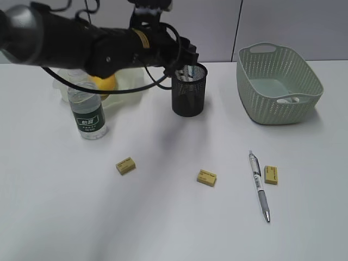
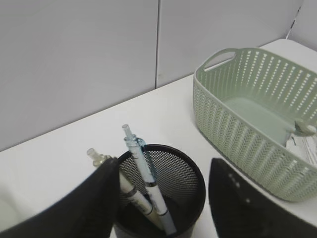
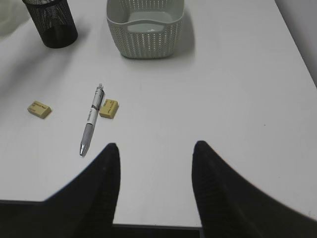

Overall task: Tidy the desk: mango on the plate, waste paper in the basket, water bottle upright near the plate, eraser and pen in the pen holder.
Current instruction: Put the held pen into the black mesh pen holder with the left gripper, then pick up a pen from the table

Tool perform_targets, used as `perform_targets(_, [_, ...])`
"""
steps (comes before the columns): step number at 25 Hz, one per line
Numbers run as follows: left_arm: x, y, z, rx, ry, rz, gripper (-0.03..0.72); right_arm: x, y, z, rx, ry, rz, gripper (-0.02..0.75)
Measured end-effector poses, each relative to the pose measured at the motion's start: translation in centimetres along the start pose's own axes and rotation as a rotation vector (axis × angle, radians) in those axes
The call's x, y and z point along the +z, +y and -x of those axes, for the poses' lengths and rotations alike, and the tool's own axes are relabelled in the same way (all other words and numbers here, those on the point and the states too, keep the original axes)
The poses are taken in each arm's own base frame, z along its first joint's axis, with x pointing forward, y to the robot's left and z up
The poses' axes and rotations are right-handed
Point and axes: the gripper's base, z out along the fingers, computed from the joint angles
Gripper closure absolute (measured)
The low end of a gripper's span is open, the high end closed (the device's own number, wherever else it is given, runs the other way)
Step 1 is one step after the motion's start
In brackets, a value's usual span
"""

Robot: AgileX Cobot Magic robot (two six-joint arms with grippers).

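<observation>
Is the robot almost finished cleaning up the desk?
About halfway. Done: the mango sits in the plate, the water bottle stands beside it, and the waste paper is in the basket. In hand: nothing; the left gripper is open over the pen holder, which has two pens. Left: three erasers and one pen on the table.

Plain white bench (image 1: pixel 163 217). Pale green plastic basket (image 1: pixel 278 81) with woven-pattern perforated sides. Black wire-mesh cylindrical pen holder (image 1: pixel 189 91). Clear plastic water bottle (image 1: pixel 87 111) with dark green label and white lettering. Yellow-orange mango (image 1: pixel 104 82) in translucent pale green ruffled plate (image 1: pixel 130 81). Three tan-yellow erasers with dark print (image 1: pixel 206 177). Silver-grey and white pen (image 1: pixel 259 185). Black fingers (image 3: pixel 106 183).
</observation>
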Motion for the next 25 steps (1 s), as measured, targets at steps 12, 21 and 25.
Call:
perform_targets(12, [-12.3, -1.5, 7.7, -0.177, 0.492, 0.051, 0.249, 0.0, 0.0, 0.0, 0.0, 0.0, 0.0, 0.353])
perform_targets(21, [-15.4, -2.0, 7.8, -0.193, 0.802, 0.055, 0.249, 0.0, 0.0, 0.0, 0.0, -0.001, 0.0, 0.353])
perform_targets(25, [-15.8, -1.4, 7.8, -0.212, 0.843, 0.067, 0.249, 0.0, 0.0, 0.0, 0.0, -0.001, 0.0, 0.353])
